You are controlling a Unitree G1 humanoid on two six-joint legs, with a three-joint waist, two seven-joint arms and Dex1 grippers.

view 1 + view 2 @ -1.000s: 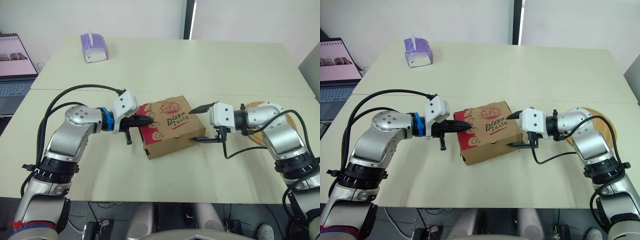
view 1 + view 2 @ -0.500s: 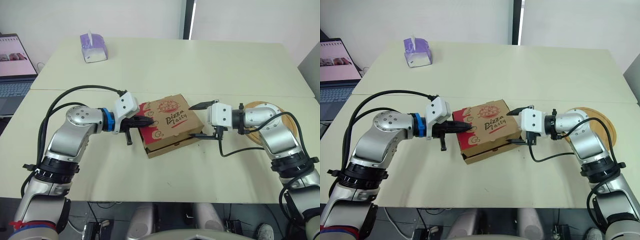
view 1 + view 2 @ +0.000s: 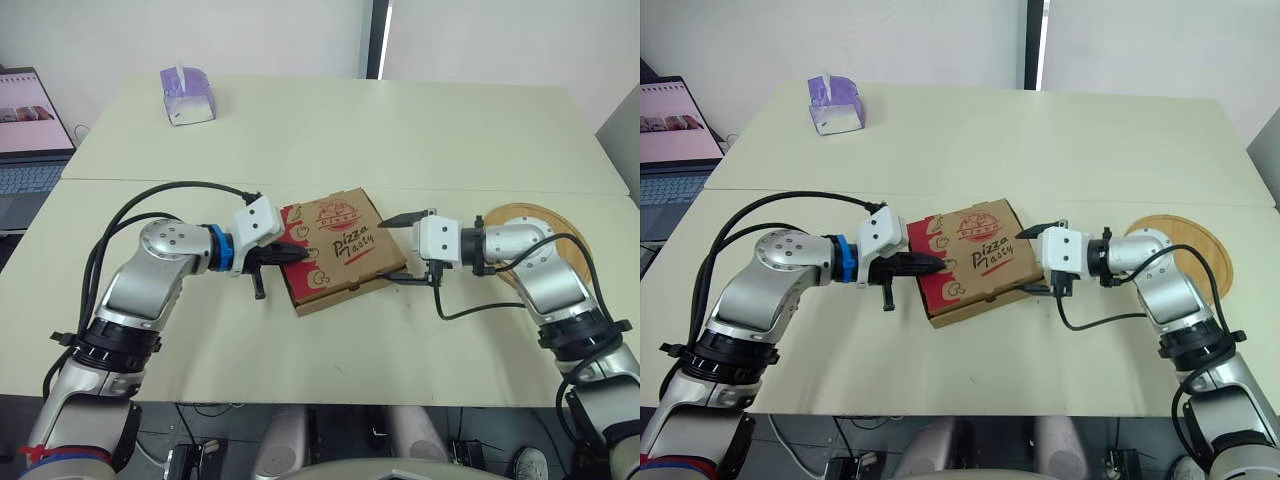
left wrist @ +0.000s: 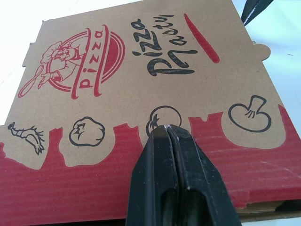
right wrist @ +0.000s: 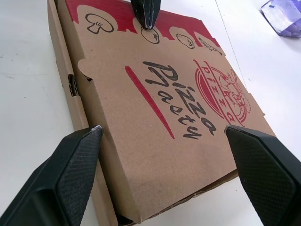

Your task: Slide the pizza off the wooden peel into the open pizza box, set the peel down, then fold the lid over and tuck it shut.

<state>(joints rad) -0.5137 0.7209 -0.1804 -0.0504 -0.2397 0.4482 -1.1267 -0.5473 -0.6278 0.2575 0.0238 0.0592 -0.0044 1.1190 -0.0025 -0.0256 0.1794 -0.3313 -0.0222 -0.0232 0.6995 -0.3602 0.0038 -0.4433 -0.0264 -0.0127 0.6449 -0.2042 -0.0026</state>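
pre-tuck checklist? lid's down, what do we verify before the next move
1. Lid folded over the box: ok.
2. Left gripper shut, tip on the lid's red band: ok.
3. Right gripper open, fingers astride the box's side: ok.
4. Lid tucked: not ok, a dark gap shows under it at the corner by the right gripper.
5. Peel set down on the table, apart from the box: ok.
6. Pizza inside: cannot tell, the lid covers it.

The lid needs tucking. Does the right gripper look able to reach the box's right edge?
Probably yes: the right gripper is open right at that edge of the pizza box, with nothing between them.
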